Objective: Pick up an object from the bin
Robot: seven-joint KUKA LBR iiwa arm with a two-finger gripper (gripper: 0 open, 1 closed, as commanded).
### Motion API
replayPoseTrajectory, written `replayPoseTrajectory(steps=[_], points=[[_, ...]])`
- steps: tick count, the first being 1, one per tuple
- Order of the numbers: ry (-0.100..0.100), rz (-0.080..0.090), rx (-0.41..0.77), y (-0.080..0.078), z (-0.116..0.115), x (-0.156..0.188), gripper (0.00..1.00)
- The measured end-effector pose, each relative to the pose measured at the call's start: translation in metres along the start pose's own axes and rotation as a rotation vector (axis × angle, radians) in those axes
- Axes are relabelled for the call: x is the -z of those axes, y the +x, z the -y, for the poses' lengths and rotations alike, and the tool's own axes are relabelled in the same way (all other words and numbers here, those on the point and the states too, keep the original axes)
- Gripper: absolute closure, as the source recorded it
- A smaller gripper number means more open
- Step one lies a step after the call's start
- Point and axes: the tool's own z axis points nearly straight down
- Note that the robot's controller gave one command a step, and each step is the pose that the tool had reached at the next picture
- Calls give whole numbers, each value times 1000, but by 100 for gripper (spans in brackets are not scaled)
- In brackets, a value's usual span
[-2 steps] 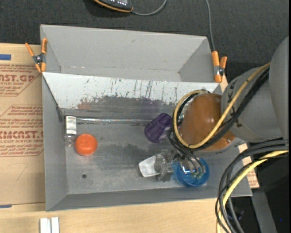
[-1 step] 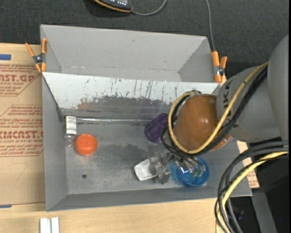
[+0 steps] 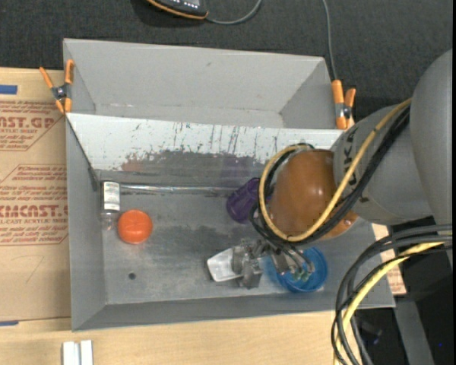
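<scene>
Arm in from the right, wrist w/ orange cover and looped cables tipped down into the bin. Gripper low, near the floor at the bin's front edge.

Nearest things:
- white-grey flat piece: gripper's own metal finger, on the side away from the arm.
- blue round thing, lid or ring: just beside gripper on the arm side, partly under the wrist.
- purple thing: beyond gripper toward the back wall, half hidden by the cover; shape unclear.
- orange round cap or ball: well apart, far side from the arm.
- small clear bottle: past the orange one, against the side wall.

Gripper state: cannot tell. Dark metal parts overlap the white-grey finger and the blue thing, so apart vs. together isn't readable. No thing seen clearly clamped, so not logging a hold.

Step, my read: at grasp depth, at or about the closing stage. Target prob. the blue thing, since gripper sits just beside it. Can't say for sure.

Next move calls for: a firm close on one item only, then a straight lift clear of the front wall. Risks: crumpled piece is thin and may slip out; blue thing lies flat, hard to get under; the two are close enough that one could drag the other. Confirm the hold once the gripper is off the floor.
</scene>
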Motion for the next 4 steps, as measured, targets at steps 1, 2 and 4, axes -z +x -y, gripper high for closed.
replayPoseTrajectory(steps=[1, 2, 4], points=[[0, 0, 0, 0, 0, 0, 100], [-2, 2, 24, -15, -26, 1, 100], [-3, 3, 53, -14, -46, 0, 100]])
